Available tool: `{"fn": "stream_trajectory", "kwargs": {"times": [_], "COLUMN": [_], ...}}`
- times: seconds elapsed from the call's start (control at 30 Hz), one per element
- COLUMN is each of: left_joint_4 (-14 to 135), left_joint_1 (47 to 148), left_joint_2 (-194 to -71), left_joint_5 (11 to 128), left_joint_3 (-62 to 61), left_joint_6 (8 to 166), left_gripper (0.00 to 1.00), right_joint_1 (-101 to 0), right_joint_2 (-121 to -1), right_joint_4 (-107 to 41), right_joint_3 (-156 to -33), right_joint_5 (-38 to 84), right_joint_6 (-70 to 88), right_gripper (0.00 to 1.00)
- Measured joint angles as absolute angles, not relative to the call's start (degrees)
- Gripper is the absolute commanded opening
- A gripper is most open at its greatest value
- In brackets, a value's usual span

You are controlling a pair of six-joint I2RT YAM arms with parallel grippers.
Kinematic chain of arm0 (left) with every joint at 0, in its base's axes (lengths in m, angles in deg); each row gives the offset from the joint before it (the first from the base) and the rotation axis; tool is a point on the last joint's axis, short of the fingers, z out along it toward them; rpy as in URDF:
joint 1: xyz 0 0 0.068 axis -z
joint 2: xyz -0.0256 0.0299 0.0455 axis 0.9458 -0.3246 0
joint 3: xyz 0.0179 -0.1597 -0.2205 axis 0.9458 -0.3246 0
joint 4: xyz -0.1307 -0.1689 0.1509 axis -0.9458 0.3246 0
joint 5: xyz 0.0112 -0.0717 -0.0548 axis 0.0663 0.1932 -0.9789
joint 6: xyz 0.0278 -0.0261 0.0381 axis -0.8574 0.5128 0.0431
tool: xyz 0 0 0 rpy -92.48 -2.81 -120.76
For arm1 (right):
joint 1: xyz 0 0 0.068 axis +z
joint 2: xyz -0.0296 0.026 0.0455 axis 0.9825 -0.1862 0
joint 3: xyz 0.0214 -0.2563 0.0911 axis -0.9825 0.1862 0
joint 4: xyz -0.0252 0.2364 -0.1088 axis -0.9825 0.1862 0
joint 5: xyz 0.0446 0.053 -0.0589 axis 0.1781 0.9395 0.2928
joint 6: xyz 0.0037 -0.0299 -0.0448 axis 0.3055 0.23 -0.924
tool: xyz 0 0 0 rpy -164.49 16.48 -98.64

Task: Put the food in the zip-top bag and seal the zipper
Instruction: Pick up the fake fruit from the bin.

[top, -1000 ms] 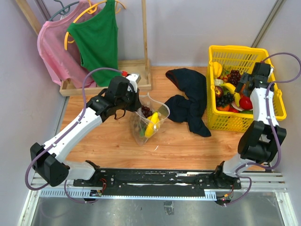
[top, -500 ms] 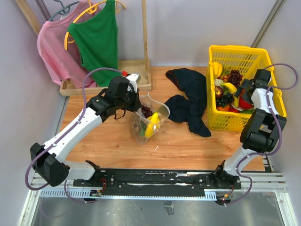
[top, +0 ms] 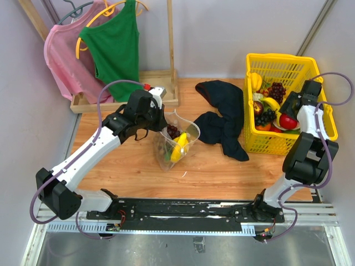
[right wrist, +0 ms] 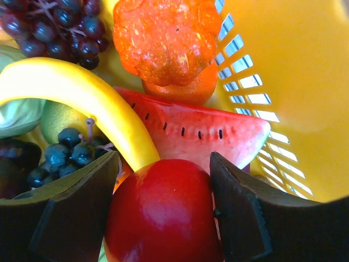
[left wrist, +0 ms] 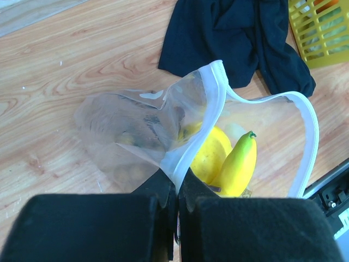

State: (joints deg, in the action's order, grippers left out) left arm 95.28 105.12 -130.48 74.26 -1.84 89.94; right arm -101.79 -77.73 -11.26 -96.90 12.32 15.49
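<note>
The clear zip-top bag (top: pixel 176 143) stands open mid-table, with a banana (left wrist: pixel 238 166), a lemon (left wrist: pixel 210 154) and dark grapes (top: pixel 173 131) inside. My left gripper (left wrist: pixel 177 183) is shut on the bag's white zipper strip (left wrist: pixel 216 101) and holds the mouth up; it also shows in the top view (top: pixel 165 123). My right gripper (right wrist: pixel 163 164) is down inside the yellow basket (top: pixel 265 142). Its fingers (right wrist: pixel 82 196) press both sides of a red apple (right wrist: pixel 163 218), which also shows in the top view (top: pixel 288 121). The longan cluster is only a blur through the bag's wall.
In the basket around the apple lie a watermelon slice (right wrist: pixel 202 131), a banana (right wrist: pixel 82 98), purple grapes (right wrist: pixel 54 27) and a bumpy orange fruit (right wrist: pixel 166 38). A navy cloth (top: pixel 224 119) lies between bag and basket. A wooden rack with pink and green tops (top: pixel 113 47) stands back left.
My right wrist has shifted slightly right and nearer, settling lower in the basket around the red apple. The left arm and the bag have not moved.
</note>
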Motion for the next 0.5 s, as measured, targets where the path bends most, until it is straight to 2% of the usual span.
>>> {"fn": "stream_trajectory", "kwargs": {"times": [0.23, 0.5], "left_joint_4": [94.6, 94.1], "left_joint_1": [104.9, 104.9], "left_joint_2": [-130.5, -130.5], "left_joint_5": [73.9, 72.5], "left_joint_3": [-2.3, -2.5], "left_joint_6": [90.0, 90.3], "left_gripper": [0.00, 0.00], "right_joint_1": [-101.8, -99.8], "right_joint_2": [-73.2, -66.8], "right_joint_4": [-10.9, -8.1], "right_joint_3": [-96.7, -96.7], "right_joint_5": [13.5, 15.6], "right_joint_6": [15.6, 16.1], "right_gripper": [0.30, 0.22]}}
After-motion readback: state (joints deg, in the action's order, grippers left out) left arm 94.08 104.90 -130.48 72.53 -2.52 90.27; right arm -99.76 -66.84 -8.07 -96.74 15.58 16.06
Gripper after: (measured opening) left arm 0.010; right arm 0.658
